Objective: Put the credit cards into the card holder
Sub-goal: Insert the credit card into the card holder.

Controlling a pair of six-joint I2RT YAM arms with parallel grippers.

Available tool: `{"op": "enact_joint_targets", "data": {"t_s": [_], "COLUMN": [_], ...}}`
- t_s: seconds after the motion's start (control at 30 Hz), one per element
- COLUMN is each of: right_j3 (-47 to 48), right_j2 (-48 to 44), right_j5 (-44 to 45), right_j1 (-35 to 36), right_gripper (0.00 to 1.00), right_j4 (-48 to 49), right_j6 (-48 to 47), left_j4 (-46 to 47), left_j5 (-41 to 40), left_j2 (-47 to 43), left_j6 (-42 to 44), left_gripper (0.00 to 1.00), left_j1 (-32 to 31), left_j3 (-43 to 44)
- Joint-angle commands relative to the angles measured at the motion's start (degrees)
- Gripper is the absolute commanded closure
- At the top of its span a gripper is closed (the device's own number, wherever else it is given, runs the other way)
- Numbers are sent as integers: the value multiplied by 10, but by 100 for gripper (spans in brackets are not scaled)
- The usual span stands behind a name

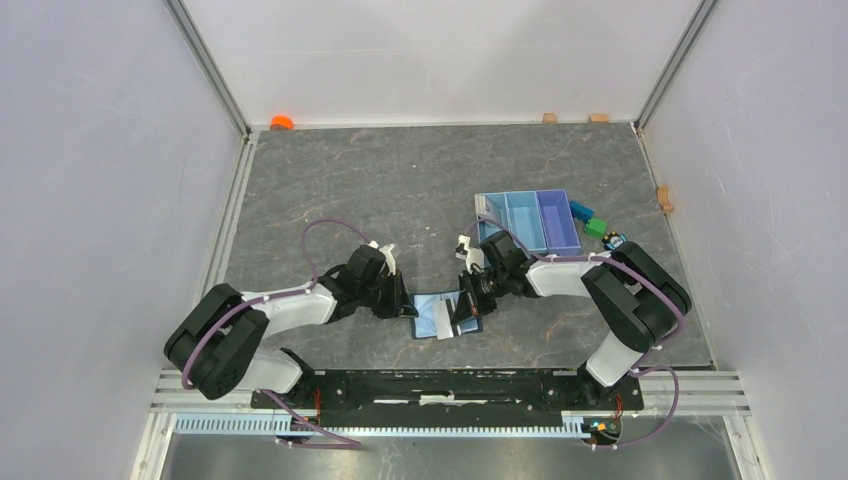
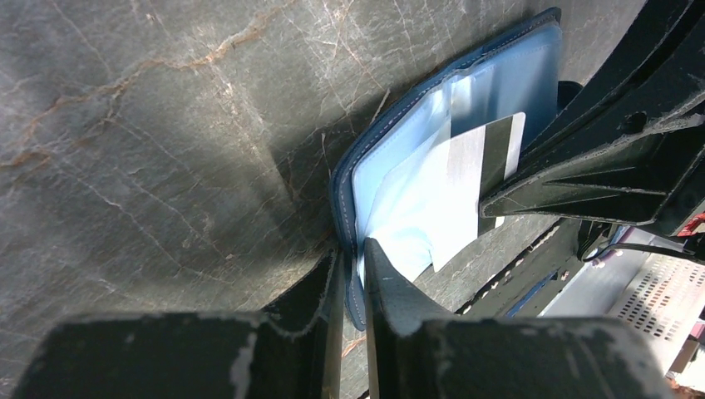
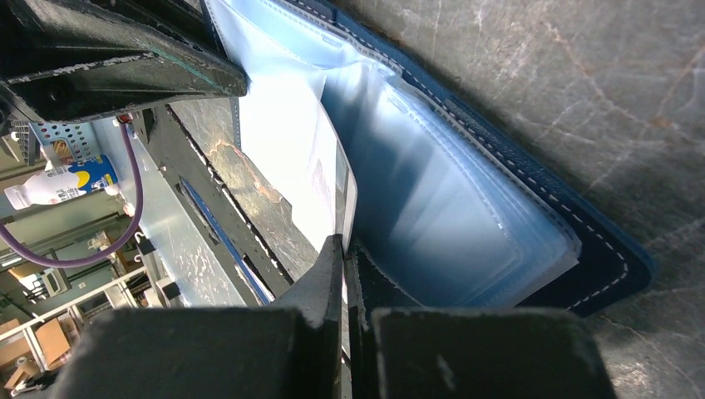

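The navy card holder (image 1: 446, 316) lies open on the table between the two arms, its light-blue pockets facing up. My left gripper (image 2: 353, 249) is shut on the left edge of the card holder (image 2: 391, 141). One pale credit card (image 2: 461, 195) with a grey stripe stands slanted over the pockets, its lower end among them. My right gripper (image 3: 342, 243) is shut on that credit card (image 3: 287, 145), seen nearly edge-on beside the card holder (image 3: 582, 249). In the top view, the left gripper (image 1: 405, 305) and the right gripper (image 1: 465, 308) flank the holder.
A light-blue and purple three-compartment tray (image 1: 528, 222) stands behind the right arm, with blue and green toy blocks (image 1: 590, 222) beside it. Small wooden blocks (image 1: 549, 117) and an orange object (image 1: 282, 122) lie at the back wall. The arms' mounting rail (image 1: 450, 385) runs along the near edge.
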Motion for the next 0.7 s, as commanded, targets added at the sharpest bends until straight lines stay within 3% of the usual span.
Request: {"op": "enact_joint_targets", "data": {"t_s": [0.0,0.3,0.67], "right_j3": [-32,-14,7], "right_j2": [45,25,30], "right_j5": [123,172,188], "right_j1": [18,15,7], "right_gripper": [100,100,100], "right_j4": [-73,-86,-70], "right_j6": [-1,8,5], "left_j4": [17,16,11], "left_j5": [27,27,27], "left_j2": [11,20,19], "left_j6": [18,14,17], "left_gripper": [81,91,92], "left_j1": [-4,-4,-4], "left_j3": [-5,-7,-5]}}
